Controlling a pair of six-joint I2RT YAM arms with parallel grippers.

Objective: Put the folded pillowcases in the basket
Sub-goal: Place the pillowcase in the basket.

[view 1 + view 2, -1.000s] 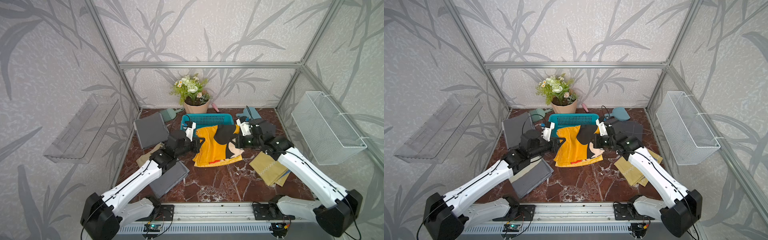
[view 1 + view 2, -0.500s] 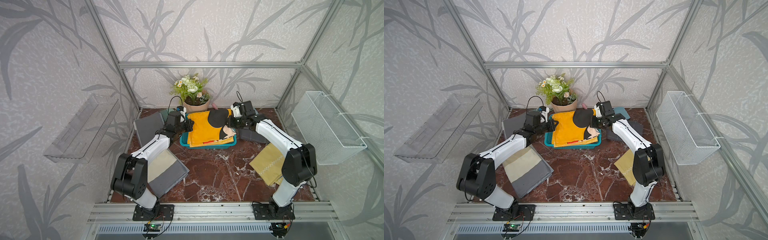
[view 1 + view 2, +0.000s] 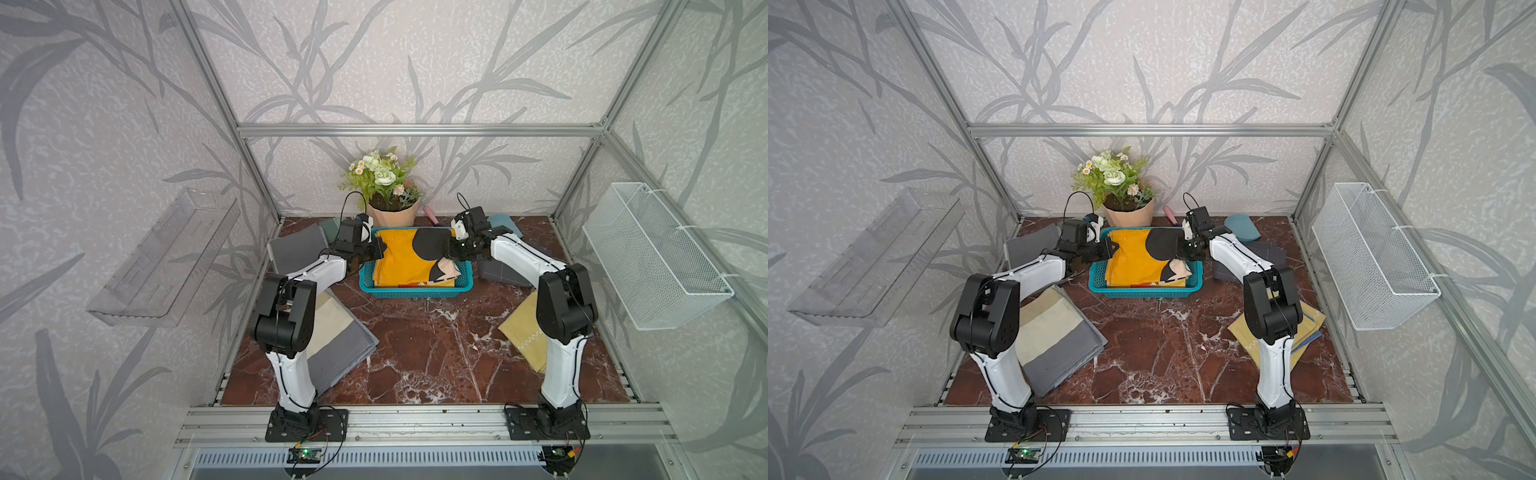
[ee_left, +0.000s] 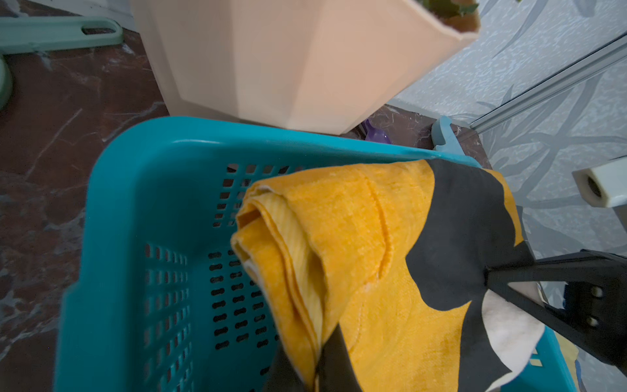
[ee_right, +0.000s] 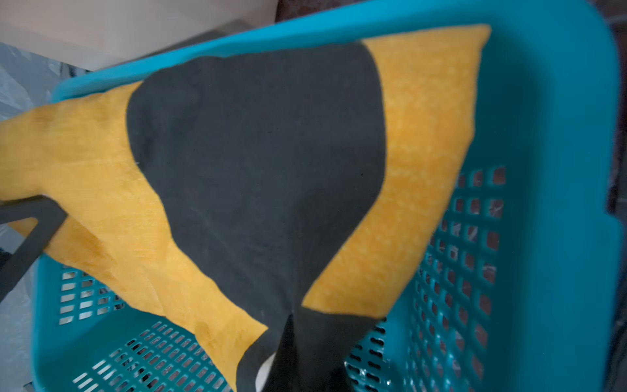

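The table (image 3: 415, 353), a dark red marble top, fills the floor of the cell. A white wire basket (image 3: 652, 257) hangs on the right wall and a clear shelf (image 3: 166, 257) on the left wall. A folded grey and cream cloth (image 3: 336, 332) lies beside the left arm, and a folded yellow cloth (image 3: 523, 332) lies by the right arm.

The turquoise basket (image 3: 415, 292) stands at the far middle of the table, just in front of the flower pot (image 3: 392, 214). The pillowcase (image 3: 399, 262), orange with black and pale patches, is stretched across the basket between the two arms. Its far edge lies just inside the far rim, and its near part sags down inside, close to the front wall.

The left gripper (image 3: 380, 249) is clamped on the left folded edge of the pillowcase; the left wrist view shows the layers pinched between its fingers, lifted off the perforated bottom. The right gripper (image 3: 451, 252) is closed on the right edge, at a black patch, above the basket's right side.
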